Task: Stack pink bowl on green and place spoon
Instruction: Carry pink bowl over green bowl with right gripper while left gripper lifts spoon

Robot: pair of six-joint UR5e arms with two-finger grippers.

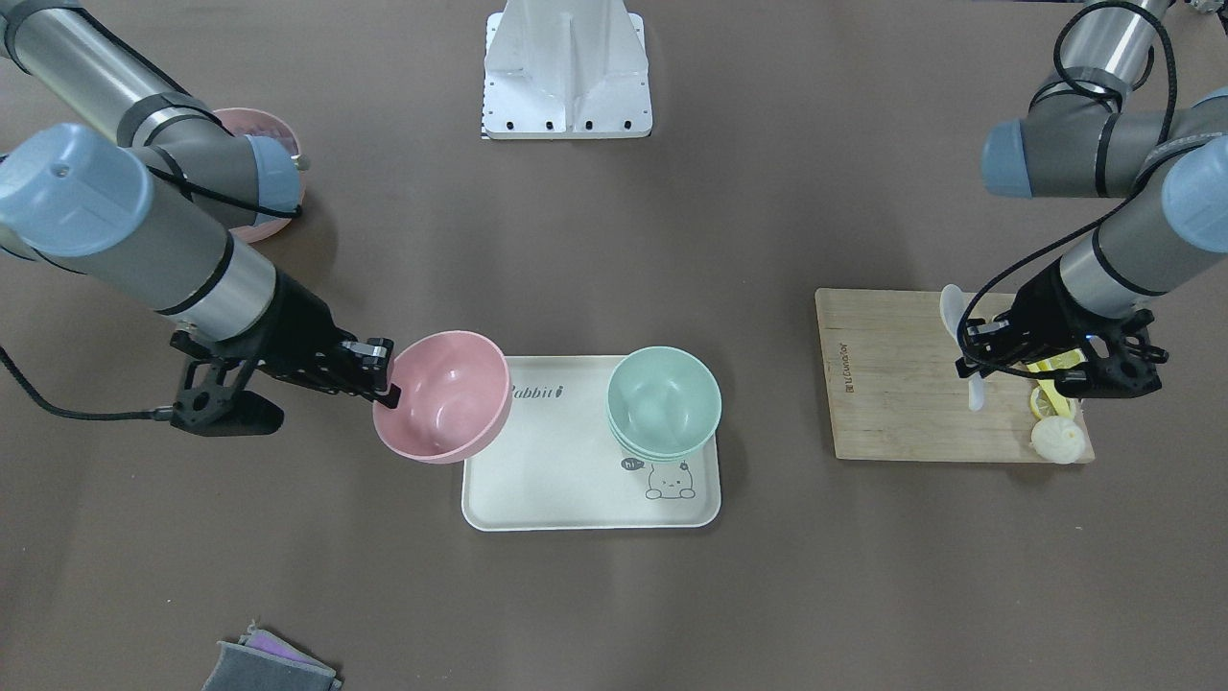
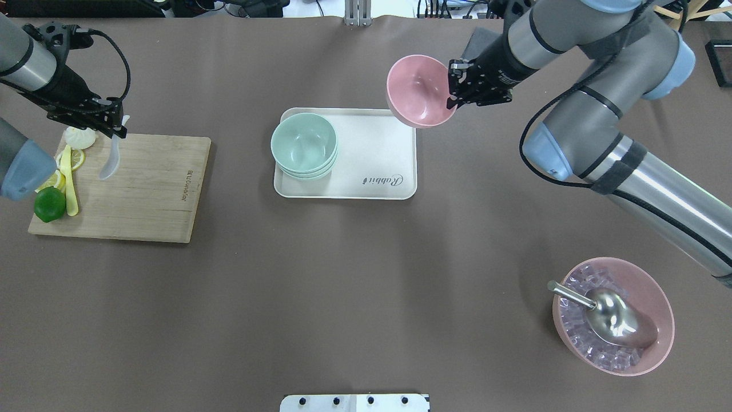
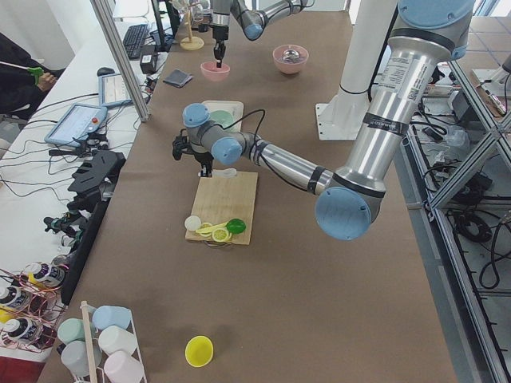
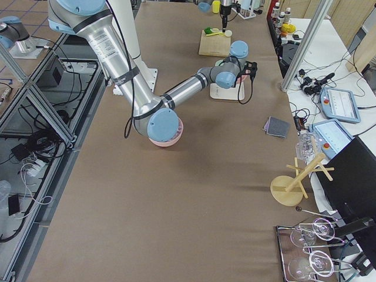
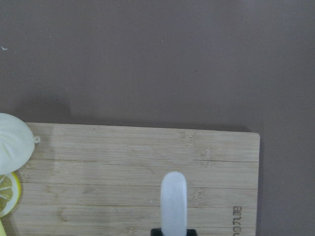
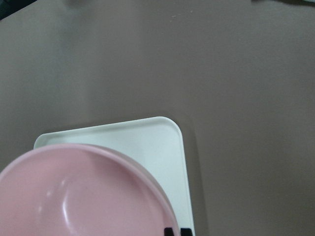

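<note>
Brown surface [image 2: 343, 286].

- **Centre:** white tray [image 2: 372, 149], printed with "Rabbit" lettering and a cartoon animal.
- **One end:** wooden cutting board [image 2: 148, 189]. Grouped along its outer edge are a lime [image 2: 50, 204], lemon slices [image 2: 76, 159], a long yellow utensil [image 2: 70, 189] lying across the slices, and a white bun [image 2: 80, 137].
- **Opposite end:** large pink bowl [image 2: 659, 300] filled with ice cubes [image 2: 575, 332]. A metal scoop [image 2: 615, 323] rests on them, handle over the rim.
- **Well apart from all of these:** folded grey cloth [image 1: 269, 662] with a purple layer showing.
</note>
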